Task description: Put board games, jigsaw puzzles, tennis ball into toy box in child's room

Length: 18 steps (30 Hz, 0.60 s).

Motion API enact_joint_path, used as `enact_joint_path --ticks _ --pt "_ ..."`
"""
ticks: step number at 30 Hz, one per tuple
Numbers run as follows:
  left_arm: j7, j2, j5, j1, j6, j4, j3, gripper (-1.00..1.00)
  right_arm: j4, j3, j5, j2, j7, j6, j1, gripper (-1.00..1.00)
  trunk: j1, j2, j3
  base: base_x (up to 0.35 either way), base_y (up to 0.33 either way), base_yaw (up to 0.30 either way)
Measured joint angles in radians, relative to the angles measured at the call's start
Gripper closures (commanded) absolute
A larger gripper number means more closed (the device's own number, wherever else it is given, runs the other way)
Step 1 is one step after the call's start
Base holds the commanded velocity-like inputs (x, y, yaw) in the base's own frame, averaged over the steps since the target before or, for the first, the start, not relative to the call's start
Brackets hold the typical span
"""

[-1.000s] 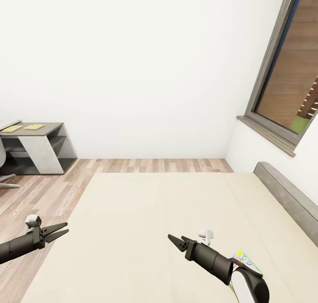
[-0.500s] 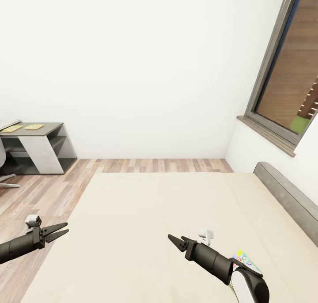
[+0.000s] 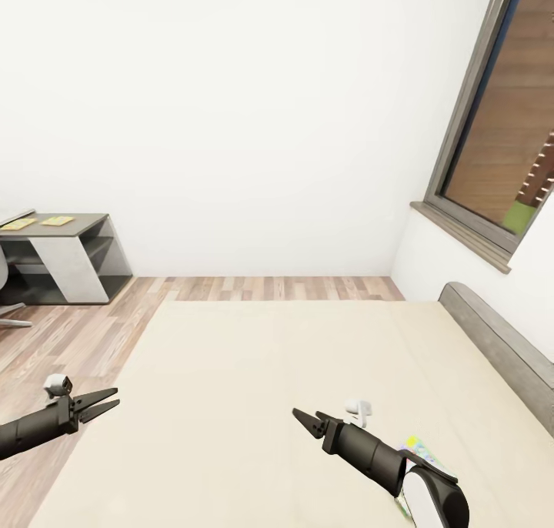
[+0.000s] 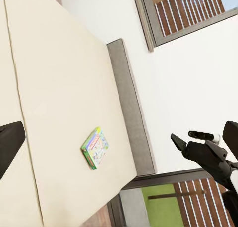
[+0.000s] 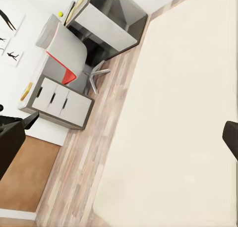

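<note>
While the robot stands at the side of the bed [image 3: 269,374], both arms are held forward and low over it, carrying nothing. The left end effector [image 3: 98,405] hangs over the mattress's edge by the wood-plank floor [image 3: 69,335], its two dark fingers slightly parted and empty. The right end effector [image 3: 306,422] points across the plain beige mattress, and its fingers stand wide apart, also empty.

One board game [image 4: 95,147], a flat box with bright cartoon art, lies flat on the mattress near the grey headboard [image 3: 500,343]. In the head view a corner of it [image 3: 419,447] peeks out just behind the right forearm, so that arm looks best placed to reach it, probably after turning toward the headboard.

Well apart, against the far white wall, stands the worktop [image 3: 61,224] with two flat yellowish items on it, too small to identify. A dark-framed window [image 3: 500,128] sits above the headboard.
</note>
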Motion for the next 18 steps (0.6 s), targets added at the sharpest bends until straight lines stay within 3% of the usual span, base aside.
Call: enact_joint_path --ticks 18 --pt "0.0 0.0 0.0 0.0 0.0 0.0 0.0 -1.0 0.0 0.0 0.0 -0.001 0.0 0.0 0.0 -1.0 0.0 0.0 0.0 0.0 -0.139 0.0"
